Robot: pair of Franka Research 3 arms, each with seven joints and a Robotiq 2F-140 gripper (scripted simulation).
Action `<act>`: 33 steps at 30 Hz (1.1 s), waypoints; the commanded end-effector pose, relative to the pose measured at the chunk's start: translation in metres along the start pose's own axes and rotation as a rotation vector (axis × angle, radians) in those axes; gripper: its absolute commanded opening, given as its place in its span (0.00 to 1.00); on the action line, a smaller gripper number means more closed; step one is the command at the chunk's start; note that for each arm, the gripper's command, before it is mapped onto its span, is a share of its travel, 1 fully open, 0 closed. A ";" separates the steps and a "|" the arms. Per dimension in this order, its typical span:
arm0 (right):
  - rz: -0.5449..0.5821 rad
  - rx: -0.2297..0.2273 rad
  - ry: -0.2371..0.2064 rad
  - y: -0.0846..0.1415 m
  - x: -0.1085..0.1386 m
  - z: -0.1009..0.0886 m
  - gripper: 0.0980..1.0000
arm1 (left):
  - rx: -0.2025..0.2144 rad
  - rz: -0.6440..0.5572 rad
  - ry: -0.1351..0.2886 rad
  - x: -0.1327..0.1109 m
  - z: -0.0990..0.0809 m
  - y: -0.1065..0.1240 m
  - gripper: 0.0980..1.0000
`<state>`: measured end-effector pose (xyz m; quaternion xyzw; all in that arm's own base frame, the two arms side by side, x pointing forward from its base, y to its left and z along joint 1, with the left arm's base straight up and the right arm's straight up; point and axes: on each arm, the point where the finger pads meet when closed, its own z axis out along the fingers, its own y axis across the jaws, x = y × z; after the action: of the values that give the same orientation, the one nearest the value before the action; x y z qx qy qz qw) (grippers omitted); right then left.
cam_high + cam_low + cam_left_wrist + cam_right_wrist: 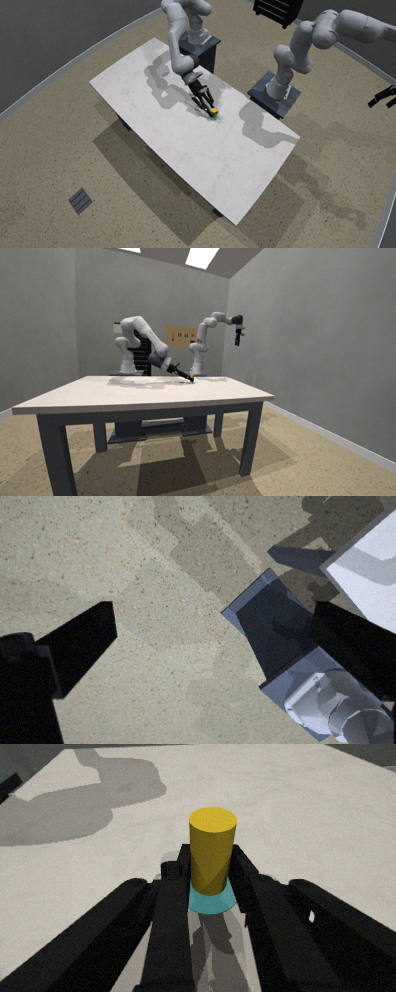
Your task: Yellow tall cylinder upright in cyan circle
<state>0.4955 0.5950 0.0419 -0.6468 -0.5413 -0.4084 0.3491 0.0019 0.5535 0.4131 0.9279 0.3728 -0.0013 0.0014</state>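
Observation:
The yellow cylinder [214, 111] [192, 376] [212, 856] stands upright, or very nearly so, between the fingertips of my right gripper [213, 114] [192, 380] [209, 858], which is shut on it. The cyan circle [213, 119] [191, 383] [212, 906] shows under and in front of the cylinder's lower end in the right wrist view. Whether the base touches the table is hard to tell, and the circle's far part is hidden. My left gripper [381, 105] [237, 344] [213, 619] is open and empty, high up and off the table's side.
The pale table [187, 151] [122, 396] carries the circle. The left arm's pedestal [260, 87] stands beside its long edge, with the right arm's pedestal [211, 43] farther along. A black shelf unit [277, 11] stands behind them.

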 end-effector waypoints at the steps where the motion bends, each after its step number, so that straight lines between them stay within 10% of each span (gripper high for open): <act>1: -0.013 -0.003 0.003 0.000 -0.004 0.002 0.00 | 0.000 0.000 0.000 0.000 0.000 0.000 1.00; 24: -0.013 -0.003 0.003 0.001 -0.007 0.004 0.00 | 0.000 0.000 0.000 0.000 0.000 0.000 1.00; 25: -0.013 -0.003 0.003 0.001 -0.007 0.004 1.00 | 0.000 0.000 0.000 0.000 0.000 0.000 1.00; 33: -0.013 -0.003 0.003 0.001 -0.007 0.004 1.00 | 0.000 0.000 0.000 0.000 0.000 0.000 1.00</act>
<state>0.4957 0.5948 0.0345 -0.6439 -0.5444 -0.4108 0.3468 0.0019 0.5535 0.4131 0.9279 0.3728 -0.0013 0.0014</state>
